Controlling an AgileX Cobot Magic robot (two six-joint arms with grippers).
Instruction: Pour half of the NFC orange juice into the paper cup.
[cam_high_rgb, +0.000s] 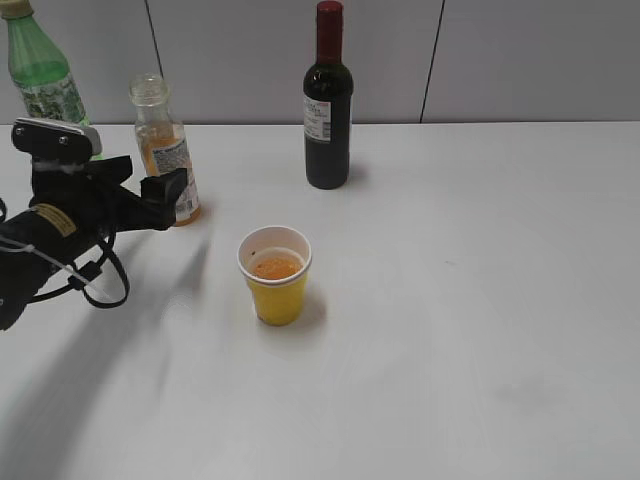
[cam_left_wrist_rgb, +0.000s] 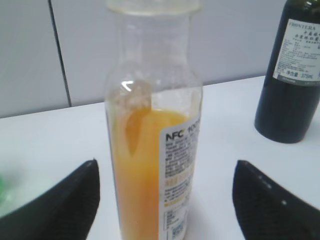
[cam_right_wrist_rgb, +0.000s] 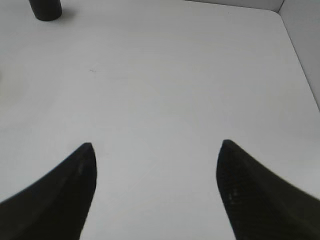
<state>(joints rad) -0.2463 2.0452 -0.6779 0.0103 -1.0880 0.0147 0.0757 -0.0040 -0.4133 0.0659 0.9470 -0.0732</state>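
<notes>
At the far left of the table the green bottle stands at the back edge, and just right of it the NFC orange juice stands upright and uncapped, with juice filling only its lower part and a smear of pulp on the clear wall above the liquid line. The left gripper reaches in low from the left edge, forearm roughly level, with its fingers spread wide to either side of the bottle; the left wrist view shows clear gaps between each finger and the bottle, so it grips nothing. Nearer the camera and to the right, the paper cup stands upright with orange juice inside it, so the pour looks done and what likely remains is drawing the arm clear. Further right, the wine bottle stands untouched. The right gripper hovers over bare table, fingers apart and empty.
</notes>
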